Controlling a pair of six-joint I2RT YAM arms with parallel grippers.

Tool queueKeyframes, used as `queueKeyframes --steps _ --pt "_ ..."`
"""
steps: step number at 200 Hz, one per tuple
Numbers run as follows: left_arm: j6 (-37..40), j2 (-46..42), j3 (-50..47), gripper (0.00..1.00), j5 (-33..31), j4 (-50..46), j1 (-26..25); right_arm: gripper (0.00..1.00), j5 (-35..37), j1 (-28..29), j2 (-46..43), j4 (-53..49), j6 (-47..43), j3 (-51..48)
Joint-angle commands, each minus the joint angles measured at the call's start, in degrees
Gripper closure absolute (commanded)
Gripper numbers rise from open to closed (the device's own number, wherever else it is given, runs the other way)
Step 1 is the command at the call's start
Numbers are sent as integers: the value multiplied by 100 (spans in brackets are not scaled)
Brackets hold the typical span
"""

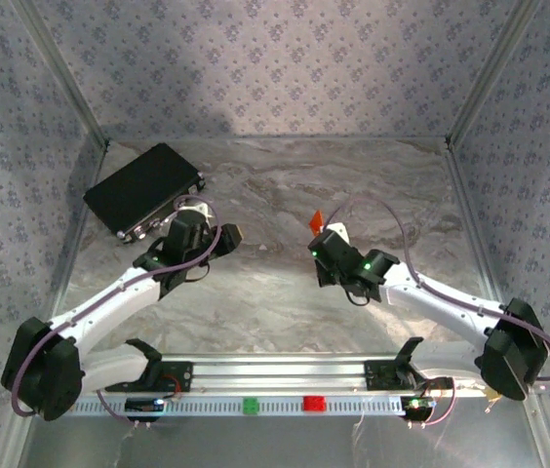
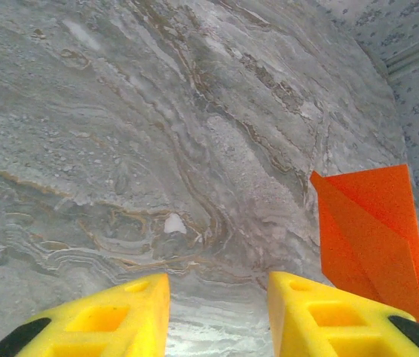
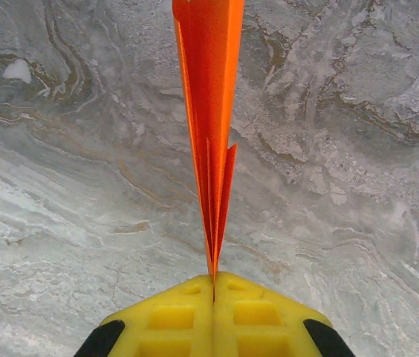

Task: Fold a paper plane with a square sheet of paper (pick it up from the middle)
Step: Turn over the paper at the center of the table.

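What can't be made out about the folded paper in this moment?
- Right wrist view: the paper plane has its far end cut off by the top edge.
- Top external view: mostly hidden behind the right claw, too small to read folds.
- Left wrist view: lower corner hidden behind the left claw.

The table [image 1: 275, 195] is grey and marble-looking, streaked with white swirls and thin brown veins. The walls [image 1: 275, 58] are a pale lilac-grey, dotted all over with small darker sprigs. The paper plane [image 3: 208, 111] is plain bright orange with no markings. The left gripper [image 2: 218, 316] and the right gripper [image 3: 213, 294] are both yellow with black patches at the outer edges. The case [image 1: 143, 190] is black. The arms [image 1: 109, 302] are white and black. On the silvery rail [image 1: 275, 375] sit a green block [image 1: 252, 405] and a red block [image 1: 313, 403].
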Motion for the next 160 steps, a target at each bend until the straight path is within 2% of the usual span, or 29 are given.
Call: queueKeyframes --steps 1,59,91,160 --pt "27 -180 -53 61 -162 -118 58 94 459 136 152 -380 -37 246" --pt "-43 -204 -53 66 -254 -233 92 94 1349 302 340 -938 -200 401" --pt "-155 -189 -54 70 -324 -315 105 94 1404 405 515 -956 -227 372" --pt "-206 -265 -13 70 -506 -529 141 94 1357 667 1183 -1047 -346 587"
